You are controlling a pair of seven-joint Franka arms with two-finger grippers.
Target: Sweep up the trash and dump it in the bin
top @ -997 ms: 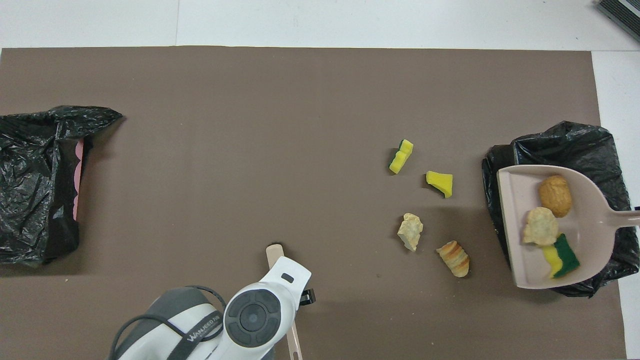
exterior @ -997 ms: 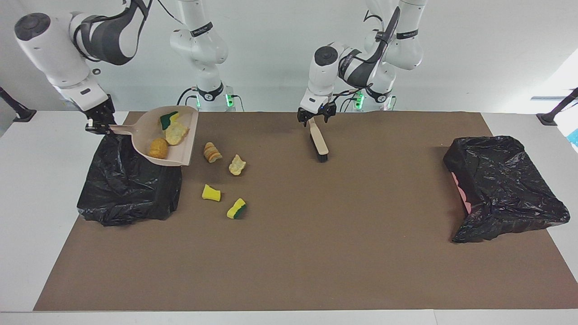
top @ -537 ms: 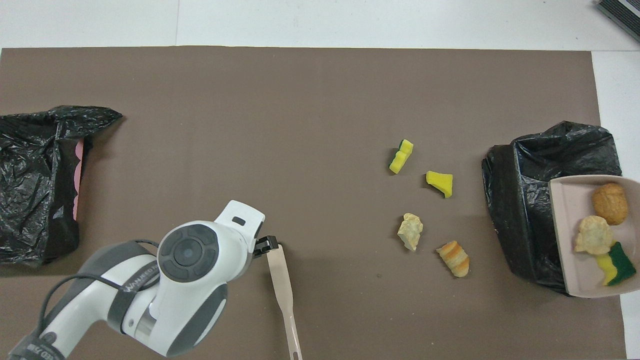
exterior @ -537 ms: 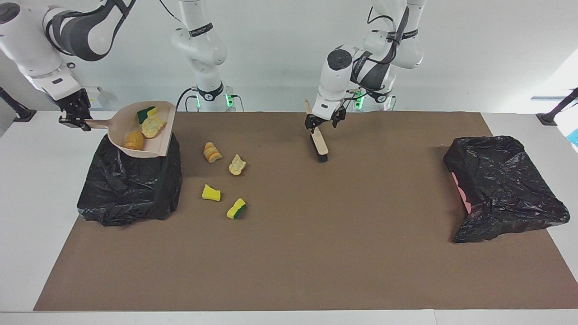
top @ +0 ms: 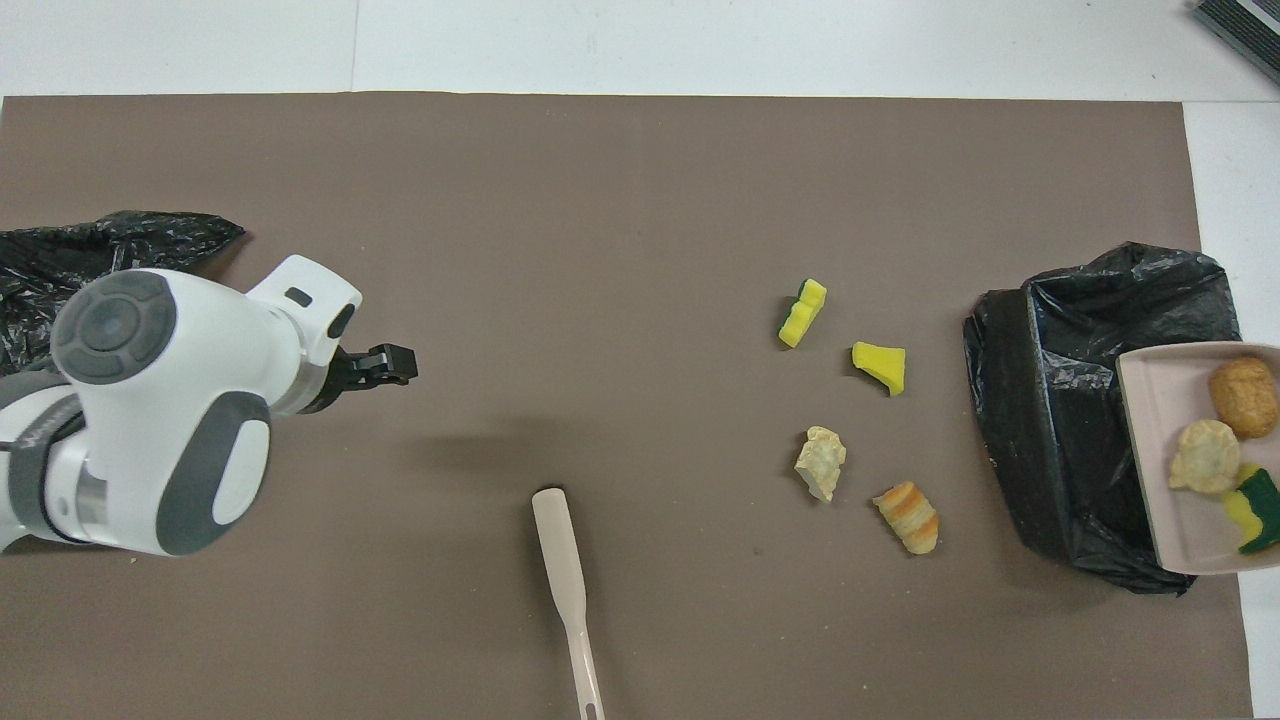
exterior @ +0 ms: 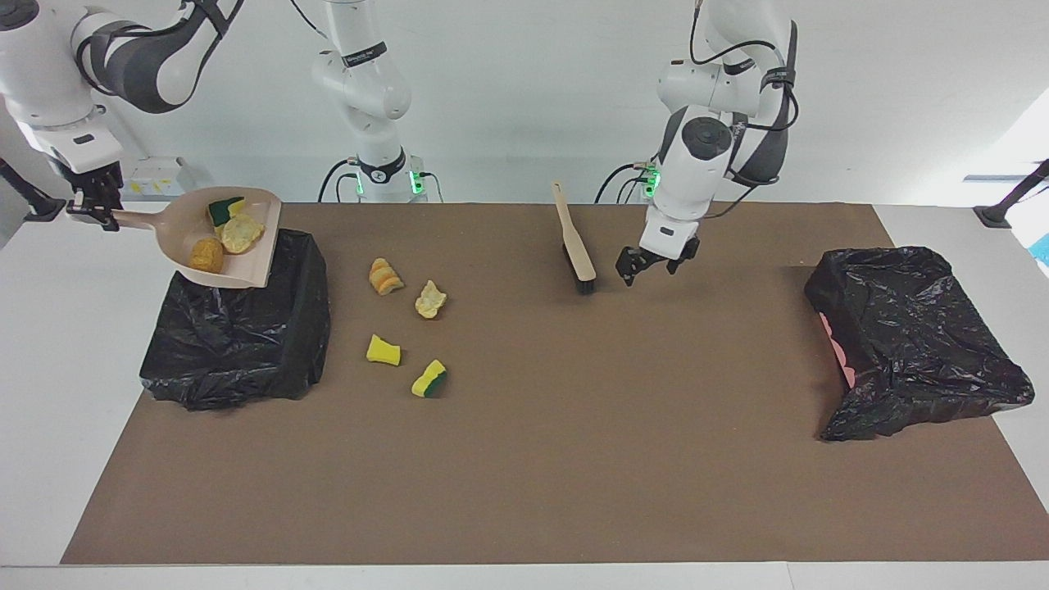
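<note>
My right gripper [exterior: 88, 215] is shut on the handle of the beige dustpan [exterior: 256, 260], held tilted in the air over the black-lined bin [exterior: 238, 336] at the right arm's end. The pan [top: 1160, 470] holds three scraps: an orange lump [exterior: 206, 255], a pale lump [exterior: 242, 233] and a green-backed sponge [exterior: 223, 210]. Several scraps lie on the mat beside the bin: a bread lump [exterior: 384, 276], a pale lump [exterior: 429, 298], a yellow sponge [exterior: 383, 350] and a yellow-green sponge [exterior: 429, 379]. My left gripper [exterior: 651, 270] is open and empty over the mat beside the brush [exterior: 574, 246].
The beige brush [top: 565, 590] lies flat on the brown mat [exterior: 574, 459], handle toward the robots. A second black-lined bin [exterior: 910, 344] lies at the left arm's end. White table borders the mat on three sides.
The right gripper has carried the dustpan a little further toward the right arm's end. The left gripper has left the brush handle and swung toward the left arm's end.
</note>
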